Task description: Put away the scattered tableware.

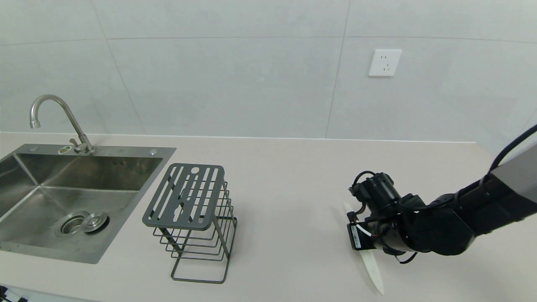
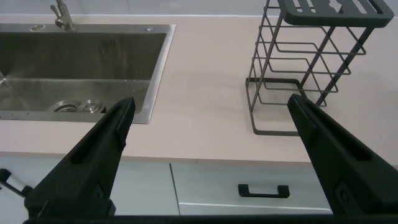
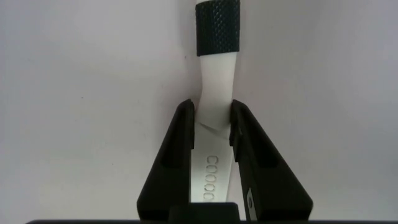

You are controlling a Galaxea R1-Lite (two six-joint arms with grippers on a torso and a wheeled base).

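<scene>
A white knife (image 1: 373, 268) with a black textured handle (image 3: 217, 28) is held up over the beige counter at the right. My right gripper (image 3: 211, 115) is closed on it, its two black fingers (image 3: 181, 134) pressed against both sides of the white blade (image 3: 214, 93). In the head view the right gripper (image 1: 364, 228) covers the knife's middle, and the white tip sticks out toward the front edge. My left gripper (image 2: 211, 102) hangs open with nothing in it, before the counter's front edge between the sink and the rack.
A dark wire rack (image 1: 188, 209) with a slotted top stands mid-counter, also seen as the rack (image 2: 311, 68). The steel sink (image 1: 105, 149) and faucet (image 1: 54, 105) are at the left. A drawer handle (image 2: 263, 190) sits below the counter edge.
</scene>
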